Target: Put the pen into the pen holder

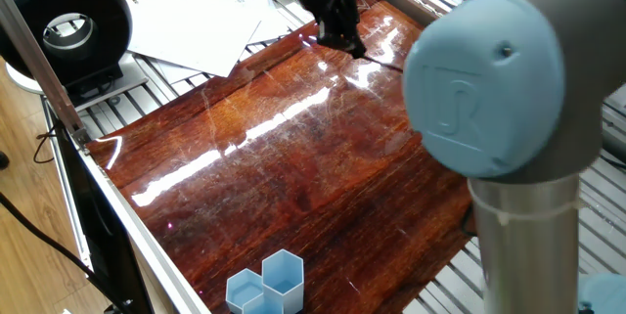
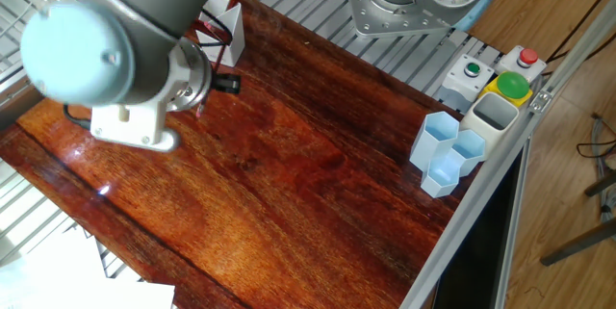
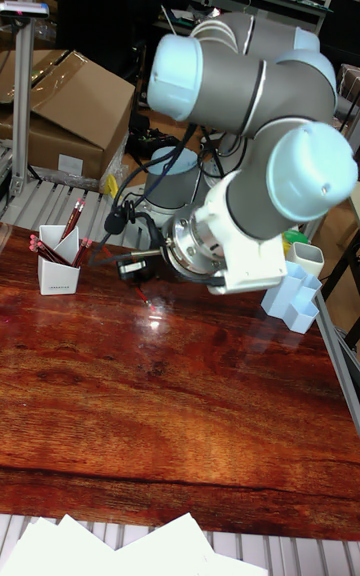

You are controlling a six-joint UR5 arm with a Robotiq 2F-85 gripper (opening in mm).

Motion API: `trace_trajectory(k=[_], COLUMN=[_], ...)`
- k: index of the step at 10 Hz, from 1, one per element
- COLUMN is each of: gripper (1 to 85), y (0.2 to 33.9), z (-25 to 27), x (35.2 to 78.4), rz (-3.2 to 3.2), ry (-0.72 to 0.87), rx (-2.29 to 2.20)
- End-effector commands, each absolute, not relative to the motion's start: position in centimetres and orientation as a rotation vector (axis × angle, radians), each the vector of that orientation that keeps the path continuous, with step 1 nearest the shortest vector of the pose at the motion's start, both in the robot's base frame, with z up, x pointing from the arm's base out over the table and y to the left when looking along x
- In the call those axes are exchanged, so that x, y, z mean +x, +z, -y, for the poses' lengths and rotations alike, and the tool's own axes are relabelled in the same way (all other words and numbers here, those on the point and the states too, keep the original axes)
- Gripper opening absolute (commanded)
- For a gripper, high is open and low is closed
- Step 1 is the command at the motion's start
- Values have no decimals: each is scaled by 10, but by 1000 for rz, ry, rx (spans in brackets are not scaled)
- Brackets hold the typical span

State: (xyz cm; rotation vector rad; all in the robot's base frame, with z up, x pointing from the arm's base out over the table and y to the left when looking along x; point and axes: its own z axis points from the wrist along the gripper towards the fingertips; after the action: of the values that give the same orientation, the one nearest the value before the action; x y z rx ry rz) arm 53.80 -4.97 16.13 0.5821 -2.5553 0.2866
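Your small white angular plastic pen holder (image 3: 58, 271) stands at the left of the tall frame on the glossy reddish wooden surface (image 3: 180, 406), with several red pens (image 3: 70, 219) leaning out of it. The black claw (image 3: 133, 266) hovers just right of it; it is closed on a red pen.
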Motion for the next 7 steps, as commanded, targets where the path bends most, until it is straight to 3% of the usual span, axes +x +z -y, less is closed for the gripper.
trace_trajectory(k=[1,2,4,5,7], gripper=[10,10,10,10,10], y=[153,156,229,250,265], z=[52,50,65,73,100], x=[562,553,499,481,488], rz=[2693,2655,2566,2580,2722], ry=[355,332,259,256,325], rx=[486,496,530,528,630])
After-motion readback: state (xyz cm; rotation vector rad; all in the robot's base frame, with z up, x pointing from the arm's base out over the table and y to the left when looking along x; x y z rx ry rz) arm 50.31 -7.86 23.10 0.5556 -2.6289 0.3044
